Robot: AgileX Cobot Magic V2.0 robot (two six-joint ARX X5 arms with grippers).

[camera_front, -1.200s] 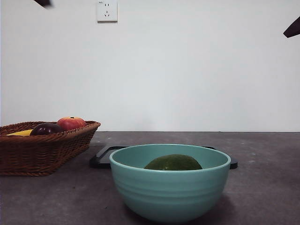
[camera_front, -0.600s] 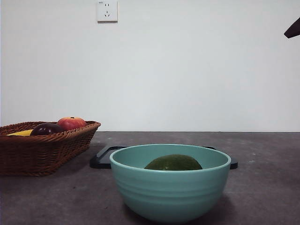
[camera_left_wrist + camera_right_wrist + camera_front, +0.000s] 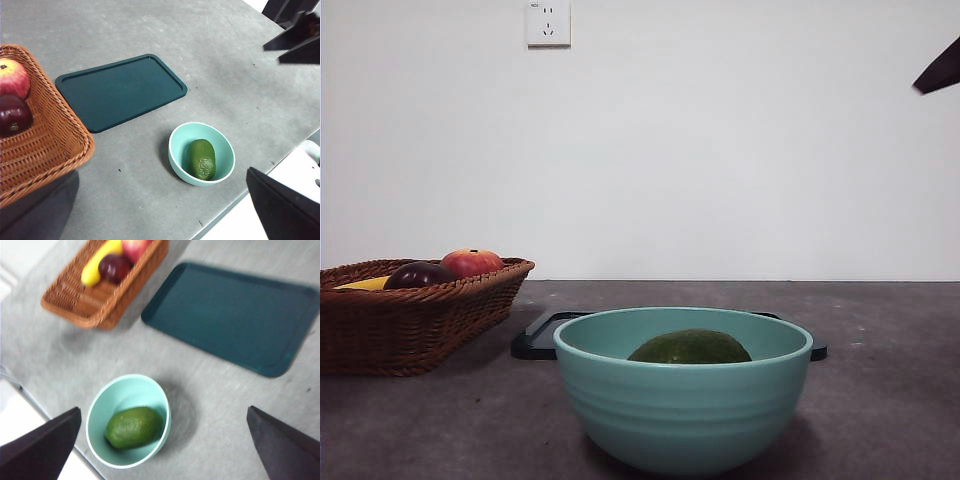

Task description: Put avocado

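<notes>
Now pebbled oval avocado point(image 3: 134, 427) inside smooth round bowl point(image 3: 97, 412); right fingers point(image 3: 165, 440) spread, empty; left unclear.

My one hand whose black tip shows at the top left corner of the front view a second ago is now gone from that view, and my other hand's tip point(image 3: 940, 68) at the top right edge sits slightly lower and reaches a little farther in.

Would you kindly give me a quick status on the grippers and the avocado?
Right gripper open, high above the table. Left gripper up and away. Avocado lying in the bowl, nothing touching it. Tray bare, nothing in the way.
</notes>
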